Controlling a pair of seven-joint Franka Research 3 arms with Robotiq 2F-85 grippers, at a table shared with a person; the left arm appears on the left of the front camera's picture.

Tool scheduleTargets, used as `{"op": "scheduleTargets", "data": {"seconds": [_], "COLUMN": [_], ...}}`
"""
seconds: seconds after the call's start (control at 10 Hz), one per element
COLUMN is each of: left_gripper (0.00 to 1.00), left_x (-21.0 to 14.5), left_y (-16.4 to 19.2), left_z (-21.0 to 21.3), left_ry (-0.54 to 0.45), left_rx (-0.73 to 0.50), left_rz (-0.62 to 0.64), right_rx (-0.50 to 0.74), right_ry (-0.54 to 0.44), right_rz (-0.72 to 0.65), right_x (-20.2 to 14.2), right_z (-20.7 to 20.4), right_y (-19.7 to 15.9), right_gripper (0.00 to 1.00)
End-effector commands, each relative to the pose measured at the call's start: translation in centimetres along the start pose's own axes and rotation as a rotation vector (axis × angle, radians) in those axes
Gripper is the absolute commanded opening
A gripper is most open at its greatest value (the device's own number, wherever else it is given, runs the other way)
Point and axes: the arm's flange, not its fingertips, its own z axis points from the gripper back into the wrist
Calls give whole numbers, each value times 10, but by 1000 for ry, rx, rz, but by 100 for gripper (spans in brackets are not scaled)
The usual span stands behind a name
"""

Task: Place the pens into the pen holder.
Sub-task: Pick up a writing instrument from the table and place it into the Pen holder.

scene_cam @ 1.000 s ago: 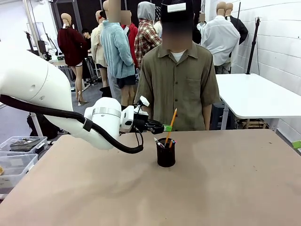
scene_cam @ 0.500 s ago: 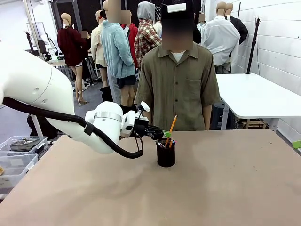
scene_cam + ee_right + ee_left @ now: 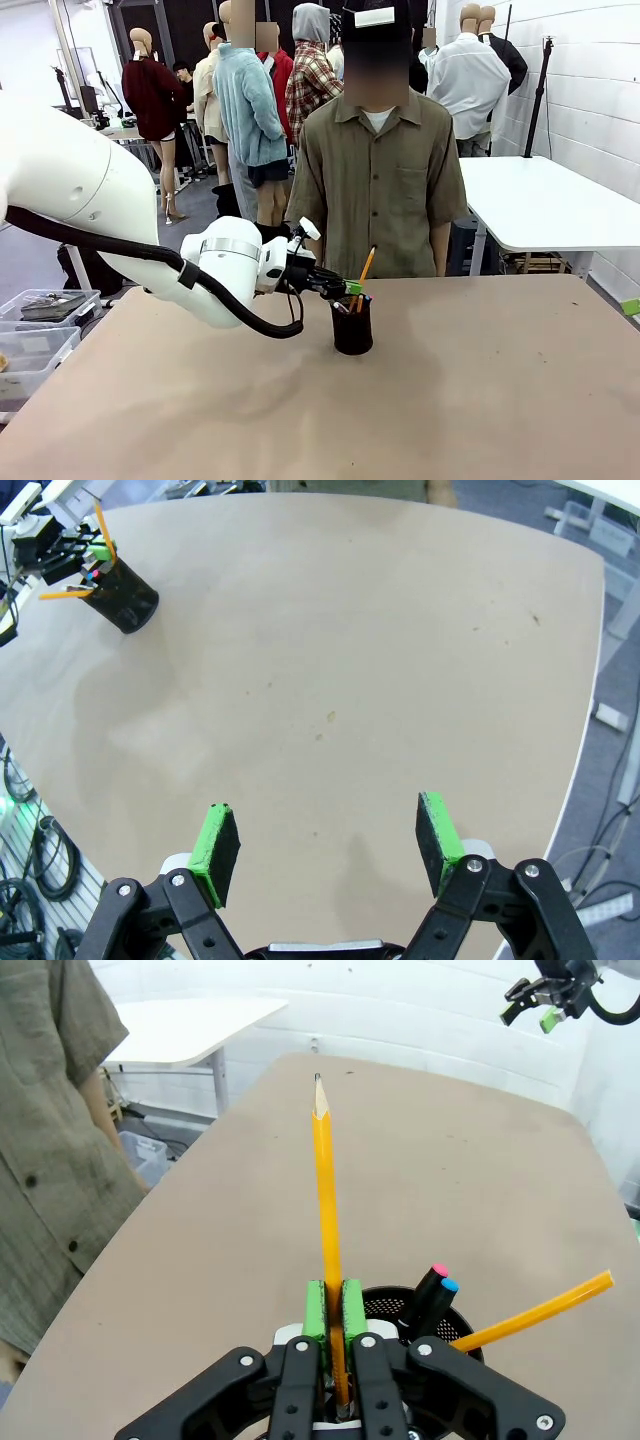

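This looks like a robotics lab or test hall. A bare tan table (image 3: 480, 380) is the landmark. A white arm (image 3: 80, 200) with a black cable reaches over its left side, and a person (image 3: 380, 170) stands at its far edge. Behind that person clothed mannequins stand about. To the right of the table is a white table (image 3: 540, 205) against a white block wall (image 3: 590, 80), with a black stand (image 3: 540, 95) near it. Left of the table, low down, sit clear plastic bins (image 3: 40, 335).
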Motion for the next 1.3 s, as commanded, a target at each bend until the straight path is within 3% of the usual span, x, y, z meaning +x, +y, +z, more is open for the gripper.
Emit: {"op": "scheduleTargets", "data": {"seconds": [0.0,0.4,0.5,0.8,1.2], "left_gripper": [40,40,40,40,40], "left_x": [1,31,40,65,62], "left_y": [-6,-20,-17,-18,-31], "left_z": [10,60,79,165,253], "left_ry": [30,-39,6,256,588], "left_rx": [13,61,79,248,526], "left_rz": [-16,-73,-43,83,373], "right_rx": [-6,-6,-6,-6,-6], "right_ry": [17,17,17,17,17], "right_rz": [16,16,16,16,16], "right_x": [-2,-2,-2,-2,-2], "right_z": [0,0,0,0,0], "right_y": [1,1,1,1,1], "right_gripper": [89,89,89,89,89]}}
